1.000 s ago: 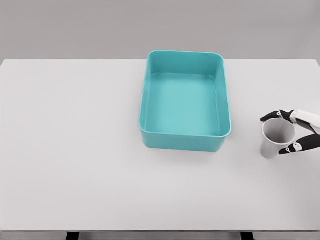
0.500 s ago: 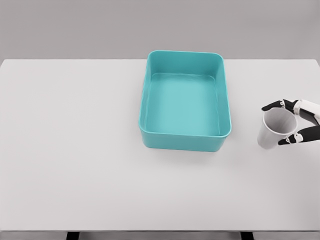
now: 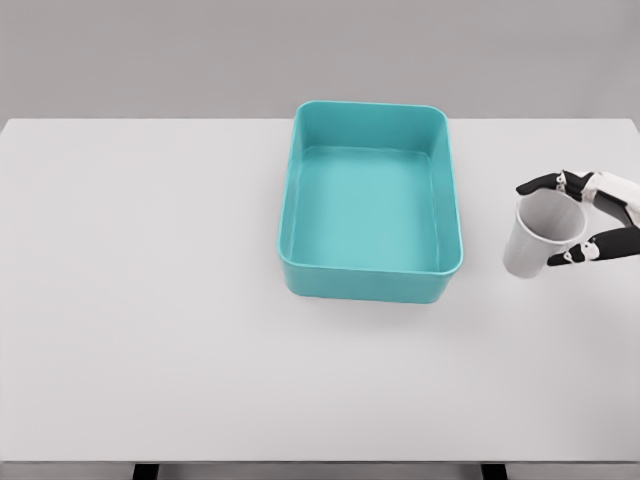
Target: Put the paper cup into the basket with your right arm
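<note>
A white paper cup (image 3: pixel 532 241) hangs tilted above the table, to the right of the teal basket (image 3: pixel 300 170), its mouth facing up and right. My right hand (image 3: pixel 560 220) comes in from the right edge and is shut on the cup near its rim, black fingertips (image 3: pixel 536 184) on the far side and thumb on the near side. A gap of bare table separates the cup from the basket's right wall. The basket holds nothing. My left arm does not show.
The white table (image 3: pixel 150 300) spans the whole view, with its front edge near the bottom of the picture. A plain grey wall stands behind it.
My right hand has lifted the cup off the table and carried it up and slightly left toward the basket. The cup has tilted, its base swinging left.
</note>
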Robot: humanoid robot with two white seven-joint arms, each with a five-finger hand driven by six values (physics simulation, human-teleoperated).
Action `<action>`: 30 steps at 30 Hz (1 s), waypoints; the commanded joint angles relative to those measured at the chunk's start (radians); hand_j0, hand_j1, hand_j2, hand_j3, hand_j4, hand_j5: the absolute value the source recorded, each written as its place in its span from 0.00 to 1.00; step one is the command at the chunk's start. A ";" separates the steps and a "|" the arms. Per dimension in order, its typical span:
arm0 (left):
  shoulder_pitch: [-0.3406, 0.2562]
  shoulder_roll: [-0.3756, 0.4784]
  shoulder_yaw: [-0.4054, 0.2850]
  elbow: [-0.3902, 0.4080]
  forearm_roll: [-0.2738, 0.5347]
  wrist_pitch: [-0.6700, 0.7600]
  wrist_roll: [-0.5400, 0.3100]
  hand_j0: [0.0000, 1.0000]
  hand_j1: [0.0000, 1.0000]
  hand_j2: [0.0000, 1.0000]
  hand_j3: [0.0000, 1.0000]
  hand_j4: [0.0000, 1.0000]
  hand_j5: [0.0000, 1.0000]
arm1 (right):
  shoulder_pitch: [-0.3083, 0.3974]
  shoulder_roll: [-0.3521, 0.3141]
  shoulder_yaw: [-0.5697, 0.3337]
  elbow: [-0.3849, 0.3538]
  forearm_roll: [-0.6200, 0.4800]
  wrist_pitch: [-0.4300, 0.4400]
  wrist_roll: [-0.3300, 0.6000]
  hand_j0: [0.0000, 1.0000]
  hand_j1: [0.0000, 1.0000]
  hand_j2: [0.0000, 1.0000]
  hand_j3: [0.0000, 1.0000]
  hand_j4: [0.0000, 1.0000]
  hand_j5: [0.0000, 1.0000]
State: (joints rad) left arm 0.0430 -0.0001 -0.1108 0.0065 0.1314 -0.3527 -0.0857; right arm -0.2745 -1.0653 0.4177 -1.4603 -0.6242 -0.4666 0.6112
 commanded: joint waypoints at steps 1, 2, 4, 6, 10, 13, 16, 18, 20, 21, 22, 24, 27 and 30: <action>0.000 0.000 0.000 0.000 0.000 0.000 0.000 1.00 1.00 1.00 1.00 1.00 1.00 | 0.000 0.015 -0.011 -0.003 -0.008 0.002 0.000 0.74 0.74 0.74 0.74 0.74 0.74; 0.000 0.000 0.000 0.000 0.000 0.000 0.000 1.00 1.00 1.00 1.00 1.00 1.00 | -0.006 0.024 -0.011 -0.003 -0.008 0.002 0.000 0.74 0.74 0.74 0.74 0.74 0.74; 0.000 0.000 0.000 0.000 0.000 0.001 0.000 1.00 1.00 1.00 1.00 1.00 1.00 | -0.018 0.034 -0.011 -0.003 -0.008 0.006 0.000 0.74 0.74 0.74 0.74 0.74 0.74; 0.002 0.000 0.000 0.000 0.000 0.000 0.000 1.00 1.00 1.00 1.00 1.00 1.00 | -0.028 0.038 -0.011 -0.003 -0.008 0.006 0.000 0.74 0.74 0.74 0.74 0.74 0.74; 0.000 0.000 0.000 0.000 0.000 0.000 0.000 1.00 1.00 1.00 1.00 1.00 1.00 | -0.057 0.044 -0.011 -0.003 -0.008 0.011 0.000 0.73 0.73 0.73 0.73 0.73 0.73; 0.002 0.000 0.000 0.000 0.000 0.000 0.000 1.00 1.00 1.00 1.00 1.00 1.00 | -0.069 0.068 -0.010 -0.003 -0.008 0.014 0.000 0.73 0.73 0.73 0.73 0.73 0.73; 0.000 0.000 0.000 0.000 0.000 0.000 0.000 1.00 1.00 1.00 1.00 1.00 1.00 | -0.078 0.077 -0.010 -0.005 -0.008 0.014 0.000 0.73 0.73 0.73 0.73 0.73 0.73; 0.000 0.000 0.000 0.000 0.000 0.000 0.000 1.00 1.00 1.00 1.00 1.00 1.00 | -0.083 0.091 -0.010 -0.003 -0.008 0.016 0.000 0.73 0.73 0.73 0.73 0.73 0.73; 0.000 0.000 0.000 0.000 0.000 0.001 0.000 1.00 1.00 1.00 1.00 1.00 1.00 | -0.098 0.104 -0.008 -0.003 -0.008 0.017 0.000 0.73 0.73 0.73 0.73 0.73 0.73; 0.000 0.000 0.000 0.000 0.000 0.001 0.000 1.00 1.00 1.00 1.00 1.00 1.00 | -0.103 0.108 -0.008 -0.003 -0.009 0.017 0.000 0.73 0.73 0.73 0.73 0.73 0.73; 0.000 0.000 0.000 0.000 0.000 0.000 0.000 1.00 1.00 1.00 1.00 1.00 1.00 | -0.107 0.117 -0.008 -0.002 -0.008 0.019 0.000 0.73 0.73 0.73 0.73 0.73 0.73; 0.002 0.000 0.000 0.000 0.000 0.000 0.000 1.00 1.00 1.00 1.00 1.00 1.00 | -0.121 0.125 -0.008 -0.005 -0.006 0.042 0.000 0.73 0.73 0.73 0.73 0.73 0.73; 0.000 0.000 0.000 0.000 -0.001 0.000 0.000 1.00 1.00 1.00 1.00 1.00 1.00 | -0.149 0.156 -0.007 -0.009 -0.006 0.057 0.000 0.73 0.73 0.73 0.73 0.73 0.73; 0.000 0.000 0.000 0.000 0.000 0.000 0.000 1.00 1.00 1.00 1.00 1.00 1.00 | -0.169 0.179 -0.005 -0.009 -0.003 0.062 0.000 0.73 0.73 0.73 0.73 0.73 0.73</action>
State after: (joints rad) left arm 0.0430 -0.0001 -0.1108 0.0065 0.1314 -0.3526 -0.0857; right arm -0.4464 -0.9011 0.4120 -1.4684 -0.6222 -0.4128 0.6111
